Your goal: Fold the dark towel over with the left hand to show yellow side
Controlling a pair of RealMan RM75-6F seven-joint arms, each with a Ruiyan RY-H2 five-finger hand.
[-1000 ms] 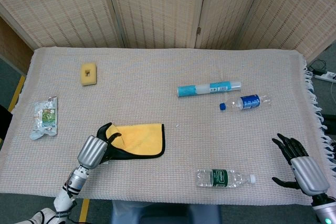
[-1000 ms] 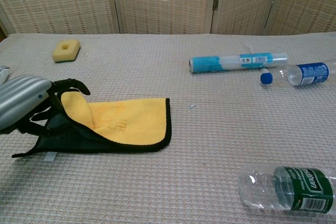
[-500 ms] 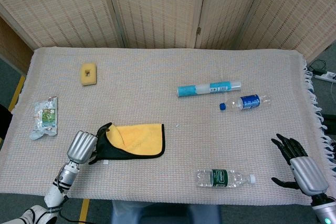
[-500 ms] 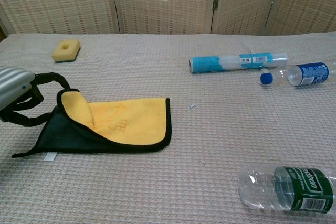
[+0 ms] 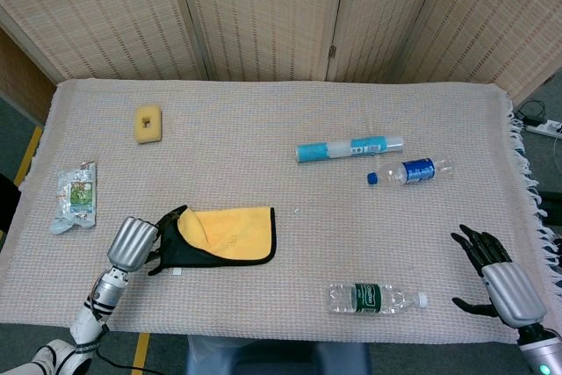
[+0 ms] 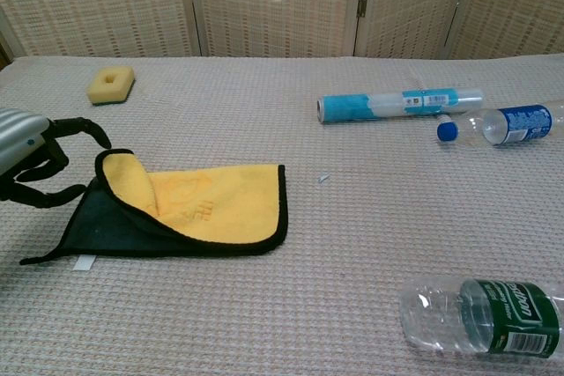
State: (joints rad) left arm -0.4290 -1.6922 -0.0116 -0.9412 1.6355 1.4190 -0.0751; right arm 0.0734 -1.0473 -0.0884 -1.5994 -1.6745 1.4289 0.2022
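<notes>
Our left hand (image 5: 133, 243) is hovering with fingers apart, holding nothing.
The dark-edged towel with its yellow side up (image 5: 226, 234) is lying folded just right of it; our right hand (image 5: 496, 278) is hovering spread far right.

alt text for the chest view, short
A dark towel lies folded yellow side up on the woven table cover; the left hand hovers just left of it, holding nothing. Behind lie a sponge, tube and one bottle; another bottle lies front right.
</notes>
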